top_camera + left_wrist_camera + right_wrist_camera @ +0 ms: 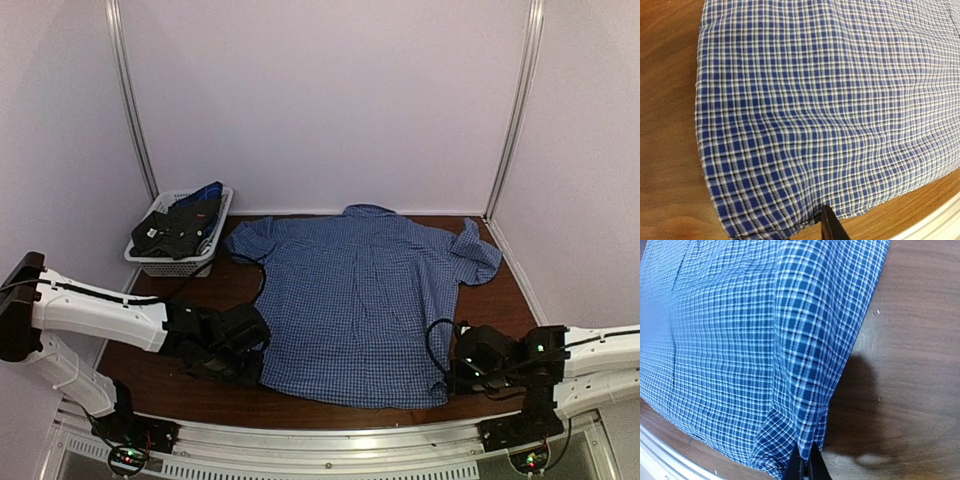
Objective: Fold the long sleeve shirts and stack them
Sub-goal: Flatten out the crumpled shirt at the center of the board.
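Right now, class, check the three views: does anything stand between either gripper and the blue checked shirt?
Nothing visible. The right gripper pinches the shirt at its near hem corner; the left gripper sits at the opposite near corner, grip unclear. The basket stands apart, far left.

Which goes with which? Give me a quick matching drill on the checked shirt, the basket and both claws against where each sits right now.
Things:
1. checked shirt
2. basket
3. left claw
4. right claw

Places:
A. pinching the shirt's near right hem corner
B. far left of the table, holding dark clothes
C. at the shirt's near left hem corner
D. spread flat mid-table

Pairs: 1-D, 2-B, 3-C, 4-A.
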Robot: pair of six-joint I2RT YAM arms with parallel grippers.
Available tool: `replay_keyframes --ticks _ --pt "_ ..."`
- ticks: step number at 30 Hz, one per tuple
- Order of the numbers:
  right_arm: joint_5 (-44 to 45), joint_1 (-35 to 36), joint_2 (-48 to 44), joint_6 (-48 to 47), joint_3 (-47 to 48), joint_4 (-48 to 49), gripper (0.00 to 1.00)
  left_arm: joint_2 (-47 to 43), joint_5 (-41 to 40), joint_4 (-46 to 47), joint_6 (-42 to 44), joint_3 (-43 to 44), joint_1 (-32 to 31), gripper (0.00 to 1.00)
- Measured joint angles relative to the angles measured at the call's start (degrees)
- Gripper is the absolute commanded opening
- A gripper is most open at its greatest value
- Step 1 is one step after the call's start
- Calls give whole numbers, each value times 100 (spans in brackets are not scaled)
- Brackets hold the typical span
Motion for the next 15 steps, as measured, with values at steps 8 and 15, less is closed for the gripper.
replay_keyframes --ticks 8,15 --pt "-376 -2 -481 378 -83 -492 0 -278 7 -216 -238 59 0 38" --pt "-361 0 -518 476 470 -953 23 -688 -380 -868 -280 378 13 42"
